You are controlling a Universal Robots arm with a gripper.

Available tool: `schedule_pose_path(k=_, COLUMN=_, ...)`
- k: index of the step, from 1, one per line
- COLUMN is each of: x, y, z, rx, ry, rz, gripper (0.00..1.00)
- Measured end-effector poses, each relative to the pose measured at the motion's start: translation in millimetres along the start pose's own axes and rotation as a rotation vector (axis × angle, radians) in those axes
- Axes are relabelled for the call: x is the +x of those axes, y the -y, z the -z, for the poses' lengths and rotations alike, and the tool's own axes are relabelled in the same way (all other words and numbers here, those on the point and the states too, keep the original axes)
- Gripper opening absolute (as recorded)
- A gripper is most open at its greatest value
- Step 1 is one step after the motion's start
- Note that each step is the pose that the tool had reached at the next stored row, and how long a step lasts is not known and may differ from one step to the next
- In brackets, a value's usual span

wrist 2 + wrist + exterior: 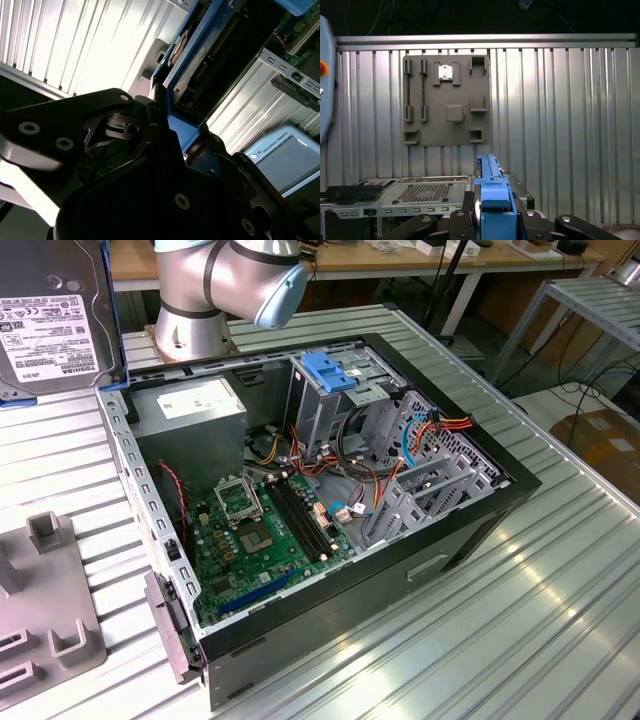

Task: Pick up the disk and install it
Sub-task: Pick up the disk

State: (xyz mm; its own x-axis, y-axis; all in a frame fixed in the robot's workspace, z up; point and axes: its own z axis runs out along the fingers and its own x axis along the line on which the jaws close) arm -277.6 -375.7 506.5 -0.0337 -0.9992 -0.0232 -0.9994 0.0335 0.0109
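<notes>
Gripping the disk (50,320) by its edge, the gripper (182,134) has its black fingers (145,117) closed on either side of the blue rail (493,200), and both wrist views show a firm clamp. Over in the exterior view, the disk hangs upright in the air at the exterior view's left, outside the open computer case (450,540) and just beside its rear corner. Its big white label faces the camera, packed with black print and barcodes, with blue plastic running down one edge. Behind it stands the silver arm (225,285) with its pale blue joint cap. Inside the case lies the green motherboard (260,530), with the grey power-supply box (190,410) next to it carrying its own smaller white label, print too fine to make out. Red, orange and black cables tangle round the metal drive cage (320,410), which has a blue bracket (330,370) on top. On the ribbed metal table (520,620), at the exterior view's lower left, sits a grey fixture plate (40,630) with raised slots. In the second wrist view a white-cased teach pendant (282,157) appears beyond the gripper, with a short line of dark lettering above its screen.
</notes>
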Motion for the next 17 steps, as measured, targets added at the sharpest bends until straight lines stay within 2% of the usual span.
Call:
schedule_pose_path(k=2, x=-0.1, y=2.8, z=0.0, rx=0.0001, ry=0.0001, rz=0.000, gripper=0.37)
schedule_pose_path(k=5, x=-0.4, y=11.2, z=0.1, rx=0.0001, ry=0.0001, rz=0.000, gripper=0.37)
schedule_pose_path(k=9, x=-0.6, y=18.3, z=0.1, rx=0.0001, ry=0.0001, rz=0.000, gripper=0.37)
schedule_pose_path(k=13, x=-1.0, y=29.8, z=0.3, rx=0.0000, ry=0.0000, rz=0.000, gripper=0.37)
schedule_pose_path(k=17, x=-1.2, y=36.6, z=0.3, rx=0.0001, ry=0.0000, rz=0.000, gripper=0.37)
